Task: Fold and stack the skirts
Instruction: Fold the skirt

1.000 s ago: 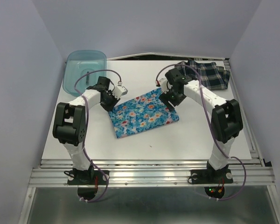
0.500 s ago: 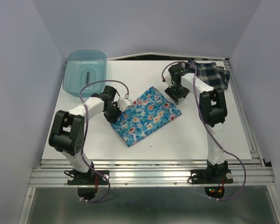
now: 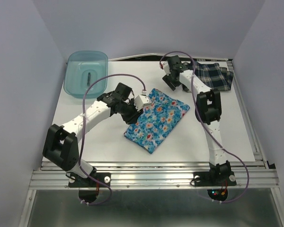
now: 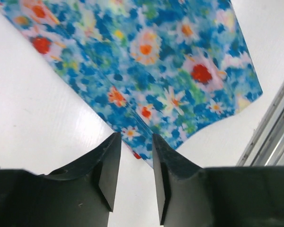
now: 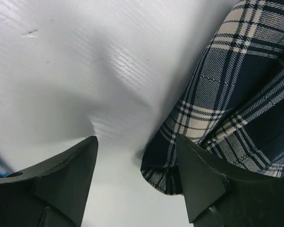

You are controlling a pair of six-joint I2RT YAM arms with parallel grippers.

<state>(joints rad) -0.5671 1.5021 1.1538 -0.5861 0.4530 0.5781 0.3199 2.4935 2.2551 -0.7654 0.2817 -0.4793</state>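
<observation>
The right gripper, wide open and empty, hangs just left of the plaid skirt at upper right, while the left gripper, slightly parted and empty, sits at the edge of the floral skirt.

Translucent teal bin at far-left corner of white table; small dark object inside

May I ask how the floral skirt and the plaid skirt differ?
The floral skirt is bright blue with flowers; the plaid skirt is navy-and-white checked. The floral skirt lies flat in the middle; the plaid skirt sits rumpled at the far right corner. Both are cloth.
</observation>
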